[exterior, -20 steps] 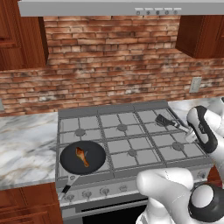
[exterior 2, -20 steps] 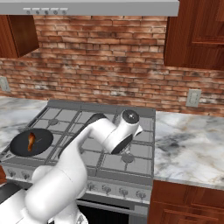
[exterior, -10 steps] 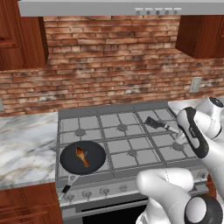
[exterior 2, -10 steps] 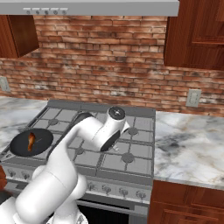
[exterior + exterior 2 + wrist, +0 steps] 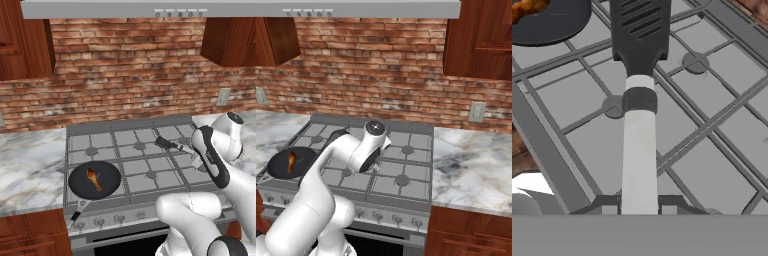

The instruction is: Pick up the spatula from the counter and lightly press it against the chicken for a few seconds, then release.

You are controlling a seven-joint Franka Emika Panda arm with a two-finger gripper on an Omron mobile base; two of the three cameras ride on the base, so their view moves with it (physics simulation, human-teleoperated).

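White-handled with a slotted black blade, the spatula [image 5: 639, 150] sits pinched in the hand [image 5: 639, 204], while the left base view shows a browned chicken [image 5: 93, 178] drumstick in a round pan [image 5: 111, 176].

- Hand view: the spatula [image 5: 640, 95] has its slotted blade cut by the top edge; the pan [image 5: 559, 25] and chicken [image 5: 529, 7] are cropped at the corner.
- Left base view: the spatula's handle end is hidden behind the white arm [image 5: 212, 160].

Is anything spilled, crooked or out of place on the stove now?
Nothing stands out. The chicken lies inside the pan on the front left burner, and the pincer is shut on the spatula above the stove grates.
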